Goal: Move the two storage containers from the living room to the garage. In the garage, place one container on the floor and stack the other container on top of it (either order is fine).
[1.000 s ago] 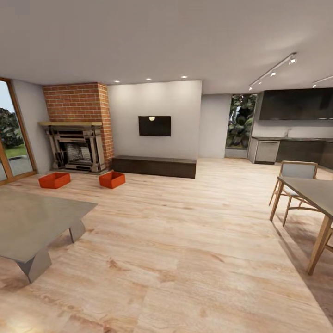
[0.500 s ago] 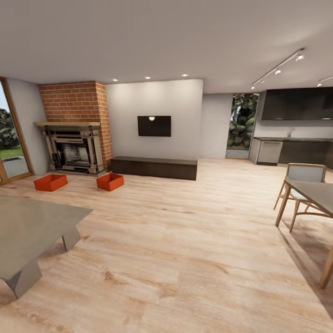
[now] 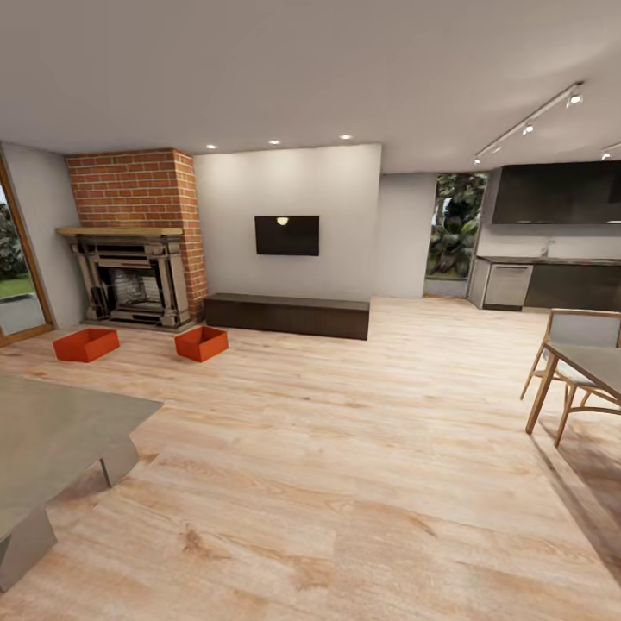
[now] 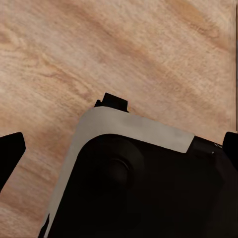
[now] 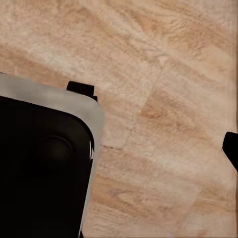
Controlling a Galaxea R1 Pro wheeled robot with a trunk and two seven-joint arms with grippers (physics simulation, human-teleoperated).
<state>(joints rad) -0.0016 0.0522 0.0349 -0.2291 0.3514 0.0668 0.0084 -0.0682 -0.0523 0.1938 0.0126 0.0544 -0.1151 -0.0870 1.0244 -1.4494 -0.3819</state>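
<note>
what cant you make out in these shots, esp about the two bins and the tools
- Insides of the two storage containers: head view, too far and small to tell if empty.
- Left tool: left wrist view, dark tips cut off at the picture's edges, the robot's base between; open or shut unclear.
- Right tool: right wrist view, same.
- Grey table: head view, cut by the edge.

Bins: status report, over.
Grippers: state unreadable, nothing held. Both bins on living room wood floor by fireplace, apart, untouched. Grey table near-left; path right of it open.
</note>
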